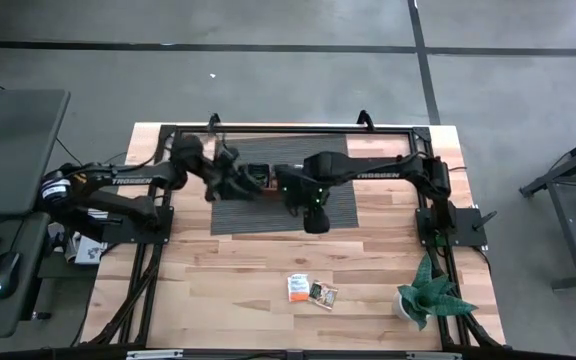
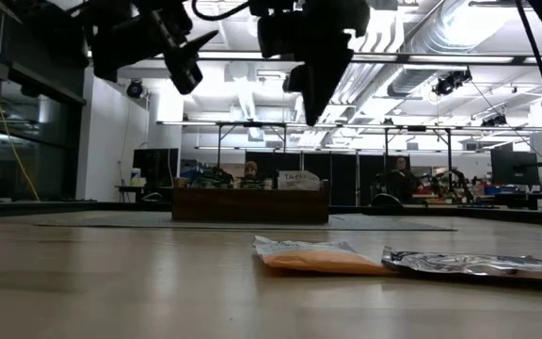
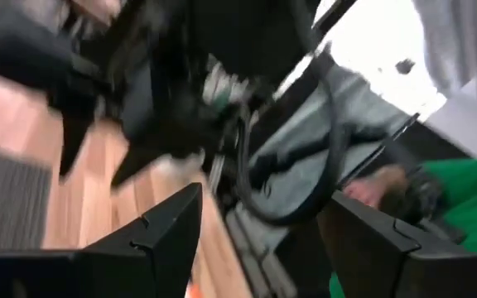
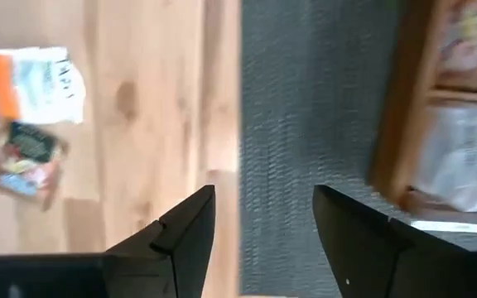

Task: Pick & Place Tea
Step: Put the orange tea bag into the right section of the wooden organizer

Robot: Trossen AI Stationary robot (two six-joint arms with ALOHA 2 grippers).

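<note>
The wooden table (image 1: 268, 260) carried a grey mat (image 1: 343, 208) with a brown tray (image 2: 250, 203) on it and a plant (image 1: 428, 295) at the corner; beyond lay an open workshop with benches and screens. Two sachets (image 1: 311, 290) lay together on bare wood, at 6 o'clock from the right gripper (image 1: 313, 222), well apart. It hung over the mat, jaws spread, empty. The left gripper (image 1: 236, 180), also agape and empty, hovered at the tray.
</note>
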